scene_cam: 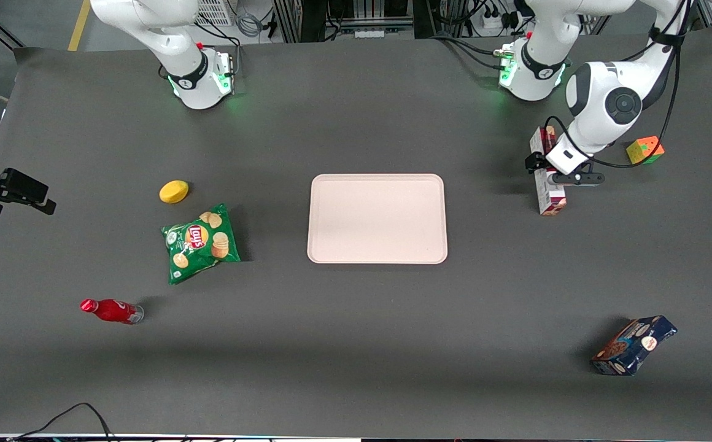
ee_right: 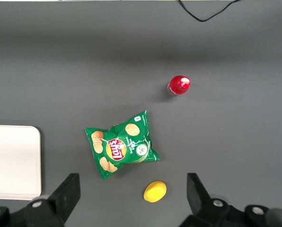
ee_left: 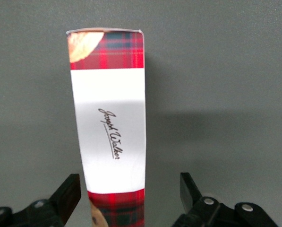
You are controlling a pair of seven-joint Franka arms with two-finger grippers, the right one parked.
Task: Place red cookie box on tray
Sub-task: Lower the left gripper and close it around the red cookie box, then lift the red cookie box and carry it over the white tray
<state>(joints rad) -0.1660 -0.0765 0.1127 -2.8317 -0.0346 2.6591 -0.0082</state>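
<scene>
The red cookie box lies on the table toward the working arm's end, well apart from the pale tray. In the left wrist view its white side panel faces the camera, with red plaid at both ends. My gripper hangs directly over the box and hides part of it from the front. It is open: the two black fingers stand on either side of the box with a gap on each side, touching nothing. Nothing lies on the tray.
A multicoloured cube sits beside the working arm. A dark blue cookie box lies nearer the front camera. Toward the parked arm's end are a green chips bag, a yellow fruit and a red bottle.
</scene>
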